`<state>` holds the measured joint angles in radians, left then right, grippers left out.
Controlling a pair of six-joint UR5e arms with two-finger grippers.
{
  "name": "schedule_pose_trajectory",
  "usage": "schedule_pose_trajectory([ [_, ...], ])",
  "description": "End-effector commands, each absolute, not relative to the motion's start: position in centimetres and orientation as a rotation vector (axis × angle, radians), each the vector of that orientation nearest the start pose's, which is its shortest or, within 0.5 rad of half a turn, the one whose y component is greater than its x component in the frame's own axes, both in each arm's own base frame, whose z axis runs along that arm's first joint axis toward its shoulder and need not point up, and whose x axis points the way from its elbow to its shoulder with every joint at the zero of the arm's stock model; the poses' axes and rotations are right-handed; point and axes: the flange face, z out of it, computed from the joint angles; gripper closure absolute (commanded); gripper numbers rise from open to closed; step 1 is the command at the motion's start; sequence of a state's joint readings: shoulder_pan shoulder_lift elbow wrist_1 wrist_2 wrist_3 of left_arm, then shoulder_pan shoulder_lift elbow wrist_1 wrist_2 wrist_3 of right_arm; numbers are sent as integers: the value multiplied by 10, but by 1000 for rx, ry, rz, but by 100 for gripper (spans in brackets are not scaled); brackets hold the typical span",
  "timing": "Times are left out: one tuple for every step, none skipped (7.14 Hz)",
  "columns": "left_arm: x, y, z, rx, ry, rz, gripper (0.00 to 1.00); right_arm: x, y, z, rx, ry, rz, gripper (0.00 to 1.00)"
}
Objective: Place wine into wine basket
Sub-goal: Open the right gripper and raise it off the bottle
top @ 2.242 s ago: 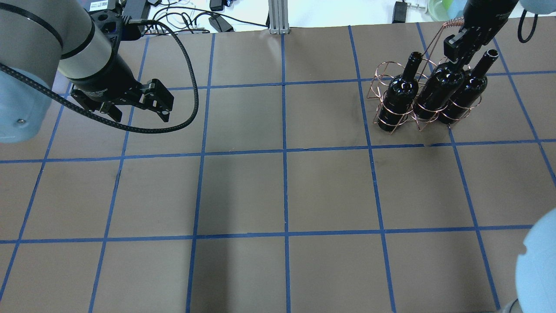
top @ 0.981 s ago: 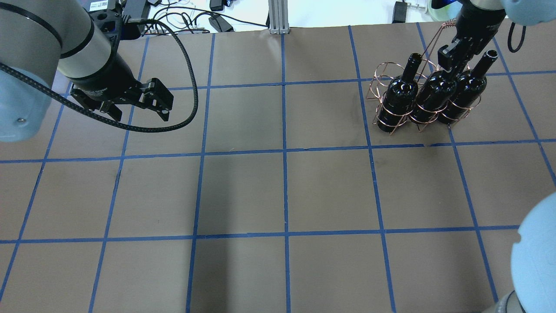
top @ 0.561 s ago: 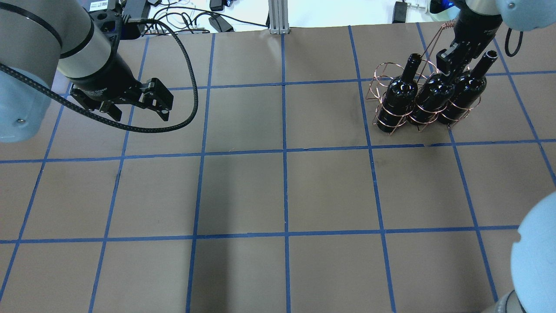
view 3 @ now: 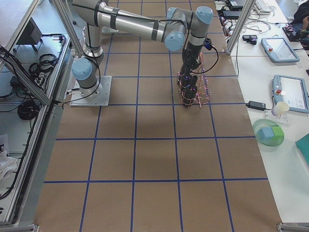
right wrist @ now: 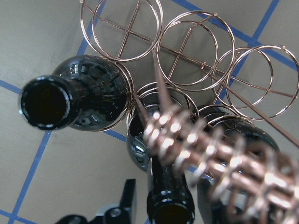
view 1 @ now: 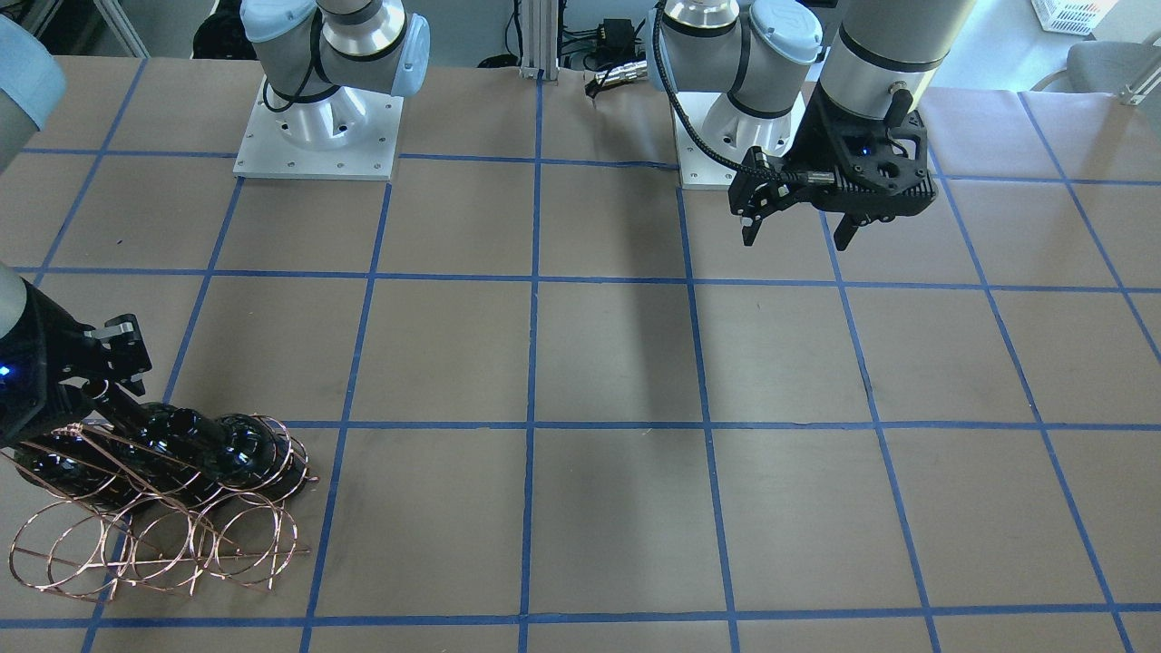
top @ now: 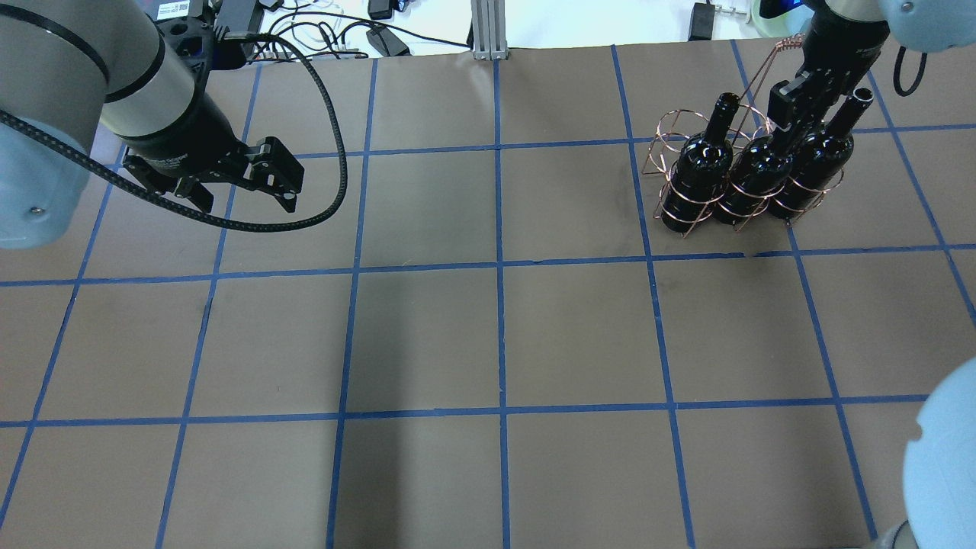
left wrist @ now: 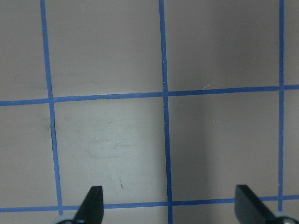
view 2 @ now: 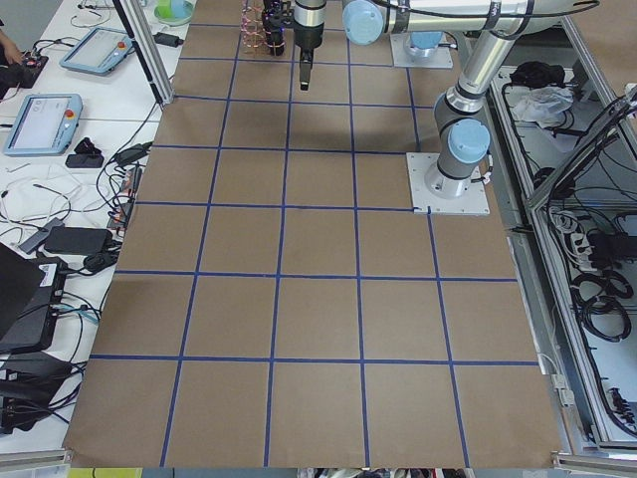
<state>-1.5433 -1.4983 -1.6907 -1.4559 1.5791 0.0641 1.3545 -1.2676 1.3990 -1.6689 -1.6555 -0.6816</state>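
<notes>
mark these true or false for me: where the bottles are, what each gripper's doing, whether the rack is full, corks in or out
1. All three wine bottles stand in loops of the wine basket. True.
2. The left gripper holds a bottle. False: it is open and empty above the table.
3. The basket's row of loops away from the robot holds nothing. True.
4. The bottles are corked. False: the mouths that show in the right wrist view are open.
5. The right gripper is at the neck of the middle bottle. True.
</notes>
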Motion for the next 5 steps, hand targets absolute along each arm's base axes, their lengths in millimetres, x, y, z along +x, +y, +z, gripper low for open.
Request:
schedule_pose_trajectory([
  [-120, -470, 477, 60, 3128, -112, 0, -2, -589, 472, -720, 3144, 37, 0],
  [-119, -471, 475, 57, 3127, -105, 0, 5, -564, 503, -575, 3172, 10, 0],
  [-120, -471, 475, 57, 3129, -105, 0, 14, -544, 514, -440, 3151, 61, 0],
  [-120, -471, 475, 57, 3129, -107, 0, 31, -528, 529, -306, 3142, 45, 0],
  [-119, -470, 477, 62, 3127, -110, 0, 57, -518, 542, -205, 3171, -5, 0],
])
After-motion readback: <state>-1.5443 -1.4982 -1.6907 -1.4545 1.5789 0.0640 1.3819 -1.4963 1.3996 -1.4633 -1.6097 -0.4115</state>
